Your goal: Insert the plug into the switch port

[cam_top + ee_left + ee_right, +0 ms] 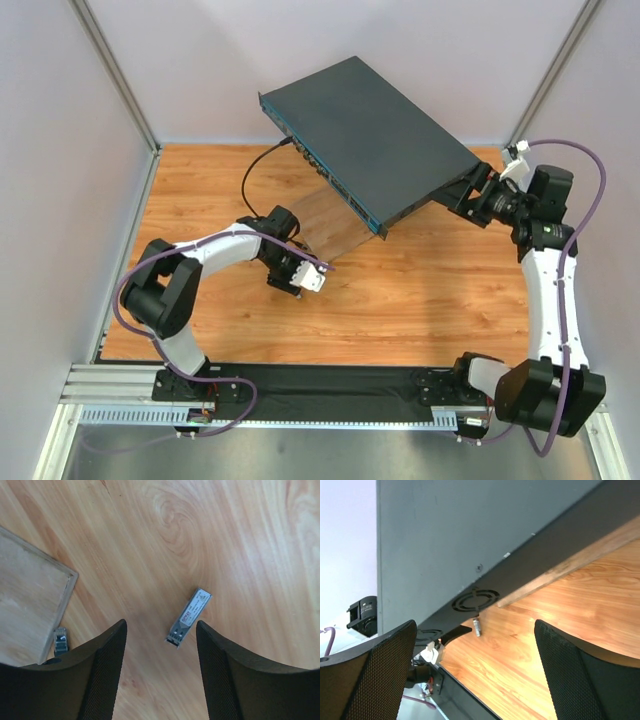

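Top external: shows the switch [375,130] raised over the table's [430,290] far edge, the right gripper [468,193] at its right end, and the left gripper [297,280] low near the table's middle.

Left wrist: finds the plug [189,616] flat on the wood between spread fingers [100,675], untouched, near the board [30,595] corner. Probably light, stiff, slick metal; pinch mid-body across the long sides.

Right wrist: shows jaws wide apart, gripping nothing, with the switch's side just ahead.
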